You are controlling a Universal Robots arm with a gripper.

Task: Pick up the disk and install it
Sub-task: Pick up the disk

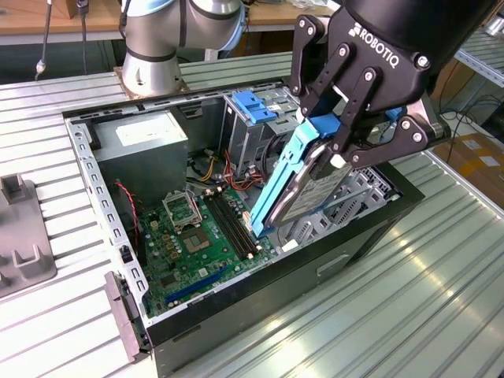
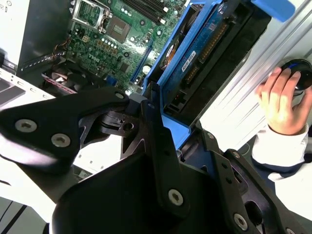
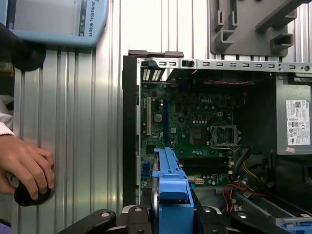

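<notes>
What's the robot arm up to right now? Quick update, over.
Gripper shut on the disk. Disk tilted above the open computer case, not yet installed. Person's hand on a black knob beside the case.

Silver-grey arm, fat rounded joints, round base flange. Matte black gripper: linked bar fingers, silver screw heads, white lettering.

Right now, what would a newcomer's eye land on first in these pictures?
The black gripper gripping the blue-railed disk, tilted steeply above the open computer case at the exterior view's right. Next, the green motherboard lying bare inside the case. In the first wrist view, a person's hand rests on a black round object near the case.
</notes>
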